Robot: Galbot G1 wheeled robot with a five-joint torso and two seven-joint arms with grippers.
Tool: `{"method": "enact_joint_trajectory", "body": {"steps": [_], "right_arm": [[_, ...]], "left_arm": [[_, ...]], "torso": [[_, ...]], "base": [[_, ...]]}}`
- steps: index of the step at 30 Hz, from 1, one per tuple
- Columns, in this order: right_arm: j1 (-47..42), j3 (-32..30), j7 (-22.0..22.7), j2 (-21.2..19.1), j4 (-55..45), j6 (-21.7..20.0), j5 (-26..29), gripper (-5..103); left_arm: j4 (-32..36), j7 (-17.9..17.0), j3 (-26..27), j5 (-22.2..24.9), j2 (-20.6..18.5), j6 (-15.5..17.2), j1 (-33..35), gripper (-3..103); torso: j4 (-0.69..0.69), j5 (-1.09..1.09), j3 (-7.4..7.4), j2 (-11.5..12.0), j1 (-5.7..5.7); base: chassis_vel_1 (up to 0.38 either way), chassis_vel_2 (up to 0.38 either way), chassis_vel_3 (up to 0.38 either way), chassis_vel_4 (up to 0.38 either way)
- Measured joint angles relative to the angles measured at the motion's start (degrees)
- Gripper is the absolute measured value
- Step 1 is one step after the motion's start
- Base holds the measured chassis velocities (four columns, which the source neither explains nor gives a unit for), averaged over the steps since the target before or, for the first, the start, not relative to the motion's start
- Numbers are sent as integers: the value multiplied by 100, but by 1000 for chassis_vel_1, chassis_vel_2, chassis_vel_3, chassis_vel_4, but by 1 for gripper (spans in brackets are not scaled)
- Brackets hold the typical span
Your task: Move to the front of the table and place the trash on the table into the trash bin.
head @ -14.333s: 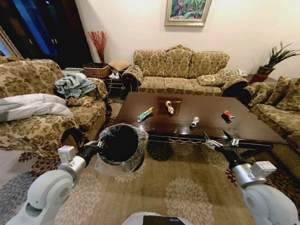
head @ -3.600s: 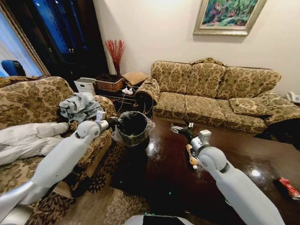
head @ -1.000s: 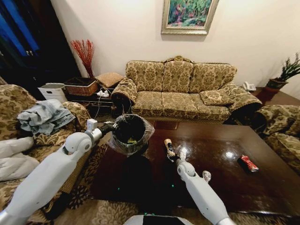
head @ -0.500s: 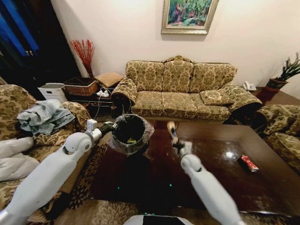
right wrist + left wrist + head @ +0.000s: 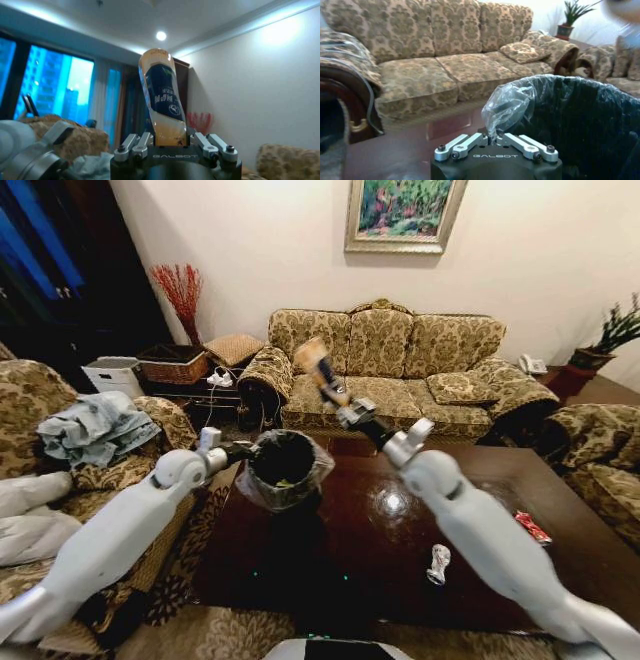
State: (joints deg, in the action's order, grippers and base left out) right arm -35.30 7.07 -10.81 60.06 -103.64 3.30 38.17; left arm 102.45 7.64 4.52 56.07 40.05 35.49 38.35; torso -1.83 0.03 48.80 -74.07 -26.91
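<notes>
Glossy dark brown wooden table point(image 5: 480, 565) is lying nearest, a crushed silver can point(image 5: 438, 563) resting on it; beyond, the left gripper point(image 5: 496, 142) is pinching the liner of the black round trash bin point(image 5: 285, 465), while the right gripper point(image 5: 338, 402) is clenching a tan little bottle point(image 5: 162, 110) above and just beside the rim, so releasing now risks it falling outside

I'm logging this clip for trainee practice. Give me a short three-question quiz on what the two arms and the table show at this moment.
1. True or false: the right pincer holds a little bottle.
2. What does the left pincer grip? A) the bin's bag liner B) a red can C) a cushion
3. Fill in: a crushed silver can lies on the ____.

Key: 1 true, the bottle stands raised between its fingers. 2 A, pinched at the bin rim. 3 table.
</notes>
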Motion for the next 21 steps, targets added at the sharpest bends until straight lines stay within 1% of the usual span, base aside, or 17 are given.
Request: {"method": "enact_joint_trajectory", "body": {"steps": [1,3,9,10,11,12,15,16,18,19,21], "right_arm": [[-40,61,-14,138,98,94,-64,33],[-103,121,-21,309,183,136,-152,33],[-217,325,-23,406,291,219,-184,33],[-283,389,-20,405,282,202,-202,33],[-324,423,-26,393,258,169,-228,30],[-324,423,-26,393,258,169,-228,30],[-366,462,-127,321,216,155,-293,44],[-366,462,-127,321,216,155,-293,44],[-368,445,-161,250,180,156,-296,55],[-368,445,-161,250,180,156,-296,55],[-399,372,-214,192,170,150,-296,66]], "left_arm": [[32,-9,-38,76,1,50,-27,3],[47,-5,-66,130,-18,82,-44,3],[37,-4,-54,146,0,85,-44,3],[24,-4,-51,147,2,85,-45,3],[14,-4,-49,151,0,86,-45,3],[14,-4,-49,151,0,86,-45,3],[-3,-4,-30,152,-5,85,-49,3],[-3,-4,-30,152,-5,85,-49,3],[-8,-16,-23,173,15,88,-70,3],[-8,-16,-23,173,15,88,-70,3],[-5,-68,-23,293,30,135,-109,3]], "torso": [[-2,0,0,0,0],[-4,-6,0,0,0],[-3,-4,-1,0,2],[-2,-1,0,0,2],[-2,-2,0,0,1],[-2,-2,0,0,1],[-3,-2,0,0,1],[-3,-2,0,0,1],[-3,-2,-1,0,2],[-3,-2,-1,0,2],[-2,-3,-1,0,2]], "base": [[0,0,0,0],[0,0,0,0],[0,0,0,0],[0,0,0,0],[0,0,0,0],[0,0,0,0],[0,0,0,0],[0,0,0,0],[0,0,0,0],[0,0,0,0],[0,0,0,0]]}}
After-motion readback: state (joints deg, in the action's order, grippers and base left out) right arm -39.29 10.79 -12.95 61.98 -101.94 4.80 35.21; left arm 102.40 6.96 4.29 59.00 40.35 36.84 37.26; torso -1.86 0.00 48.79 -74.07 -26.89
